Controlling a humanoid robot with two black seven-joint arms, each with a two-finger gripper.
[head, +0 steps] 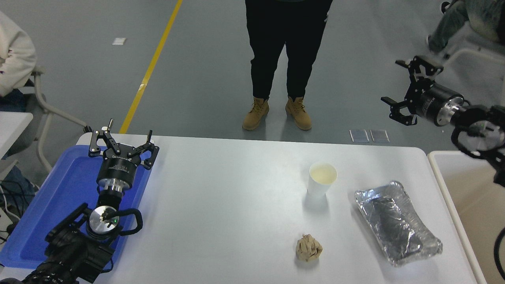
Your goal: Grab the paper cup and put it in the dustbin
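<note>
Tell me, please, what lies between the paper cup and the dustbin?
In the head view, the silver foil tray lies on the table between the paper cup and the dustbin.

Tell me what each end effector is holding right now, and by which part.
Nothing is held. The right end effector is open in the air beyond the table's far edge, and the left end effector is open over the blue tray. The paper cup stands untouched.

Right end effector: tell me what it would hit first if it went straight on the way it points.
Nothing on the table, it seems. The open right end effector points up-left past the table's far edge, above the grey floor; depth is unclear, but the path looks free.
</note>
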